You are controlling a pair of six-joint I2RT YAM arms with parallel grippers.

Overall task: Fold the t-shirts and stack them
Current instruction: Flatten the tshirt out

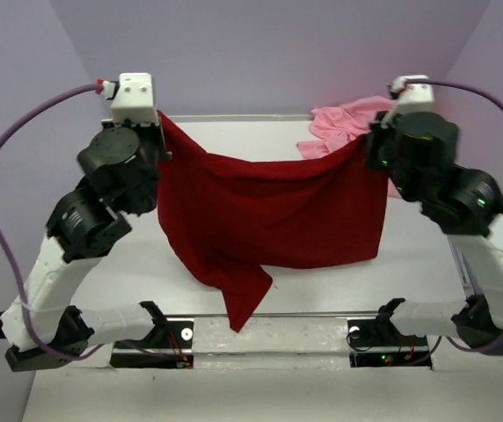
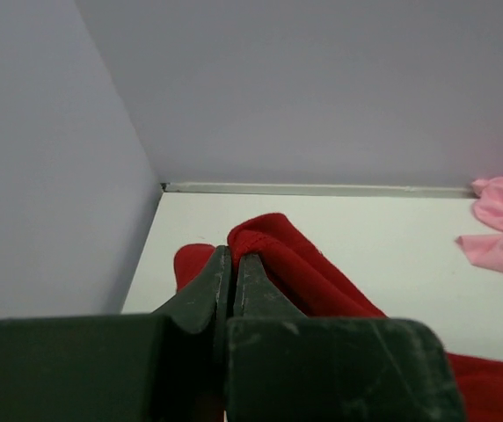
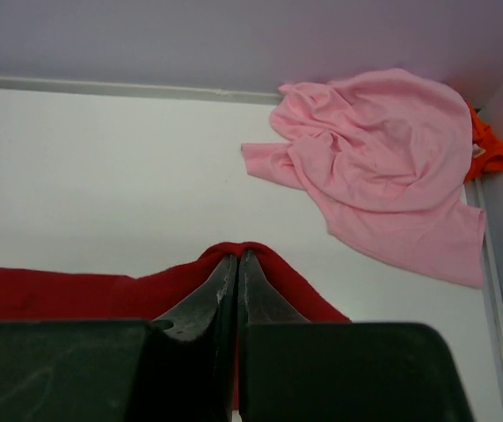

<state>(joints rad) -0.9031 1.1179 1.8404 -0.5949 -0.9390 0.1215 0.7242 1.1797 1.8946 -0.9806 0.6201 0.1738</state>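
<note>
As left pincer and right pincer clamp it, red t-shirt hangs between.

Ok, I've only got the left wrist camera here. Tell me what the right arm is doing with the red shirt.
Observer: The right gripper is shut on the dark red shirt, pinching its edge.
Operator: Describe how the shirt sits.
Observer: It hangs spread between the right gripper and the left gripper, with one lower corner drooping to a point.
Operator: List the shirts I can't see.
Observer: A bright orange shirt peeks out from behind the pink shirt in the far right corner.
</note>
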